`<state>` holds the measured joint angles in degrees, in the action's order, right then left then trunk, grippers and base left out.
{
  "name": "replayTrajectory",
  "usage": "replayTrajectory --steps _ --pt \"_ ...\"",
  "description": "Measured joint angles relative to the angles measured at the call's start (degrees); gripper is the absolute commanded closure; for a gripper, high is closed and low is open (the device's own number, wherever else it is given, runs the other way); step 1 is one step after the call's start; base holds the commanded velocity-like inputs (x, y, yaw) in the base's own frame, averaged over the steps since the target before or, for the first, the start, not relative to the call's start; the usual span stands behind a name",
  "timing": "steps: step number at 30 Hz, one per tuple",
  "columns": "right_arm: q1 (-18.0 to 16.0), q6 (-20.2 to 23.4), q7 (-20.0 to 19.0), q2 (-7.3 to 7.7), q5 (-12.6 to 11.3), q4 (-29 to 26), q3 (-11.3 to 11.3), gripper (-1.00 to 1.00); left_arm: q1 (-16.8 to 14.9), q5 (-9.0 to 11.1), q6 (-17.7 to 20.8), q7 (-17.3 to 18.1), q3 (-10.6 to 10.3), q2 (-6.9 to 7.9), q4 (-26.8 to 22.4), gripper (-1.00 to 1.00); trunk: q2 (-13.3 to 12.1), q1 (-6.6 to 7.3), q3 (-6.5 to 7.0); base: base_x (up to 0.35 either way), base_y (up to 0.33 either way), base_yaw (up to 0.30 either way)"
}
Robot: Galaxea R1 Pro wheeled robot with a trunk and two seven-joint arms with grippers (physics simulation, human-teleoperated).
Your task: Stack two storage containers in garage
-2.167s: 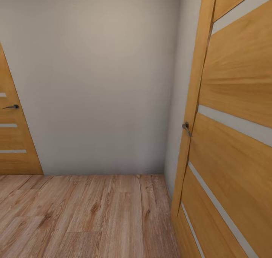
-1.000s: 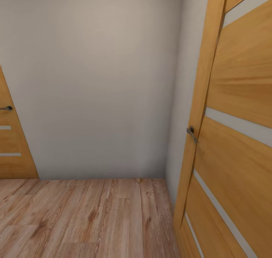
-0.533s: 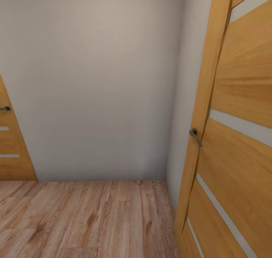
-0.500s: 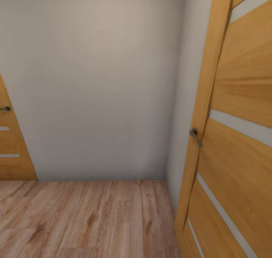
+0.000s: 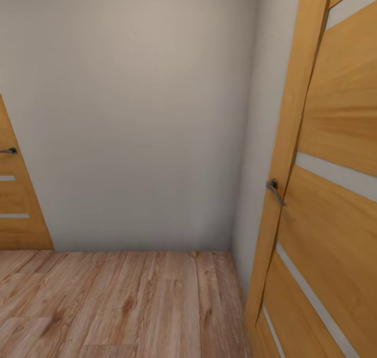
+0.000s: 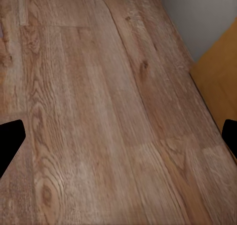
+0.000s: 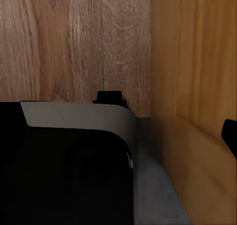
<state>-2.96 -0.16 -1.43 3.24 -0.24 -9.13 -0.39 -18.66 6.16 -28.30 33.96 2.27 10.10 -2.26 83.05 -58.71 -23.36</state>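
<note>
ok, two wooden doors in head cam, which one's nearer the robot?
The door on the right, looming large along that edge with its lever handle close up. The other door is a small sliver at far left, by the back wall.

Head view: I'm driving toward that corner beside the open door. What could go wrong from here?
The open oak-veneer door with pale stripes stands close on the right; its metal lever handle could snag the right arm. The right wrist view shows the robot's black base almost against that door. The plain grey wall ahead is a dead end, leaving little turning room.
</note>
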Motion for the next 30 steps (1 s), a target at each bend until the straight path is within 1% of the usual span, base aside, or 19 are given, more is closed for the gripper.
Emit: replayTrajectory --steps 9,22,30 --pt "0.00 0.00 0.00 0.00 0.00 0.00 0.00 -1.00 -0.02 0.00 0.00 0.00 0.00 0.00 0.00 -1.00 0.00 0.00 0.00 0.265 0.067 0.001" --pt "0.00 0.00 0.00 -0.01 0.00 0.00 0.00 -1.00 -0.02 0.00 0.00 0.00 0.00 0.00 0.00 -1.00 0.00 0.00 0.00 0.103 0.008 0.000" --pt "0.00 0.00 0.00 0.00 0.00 0.00 0.00 -1.00 0.00 0.00 0.01 0.00 0.00 0.00 -0.02 -1.00 0.00 -0.02 0.00 0.044 -0.005 0.000"
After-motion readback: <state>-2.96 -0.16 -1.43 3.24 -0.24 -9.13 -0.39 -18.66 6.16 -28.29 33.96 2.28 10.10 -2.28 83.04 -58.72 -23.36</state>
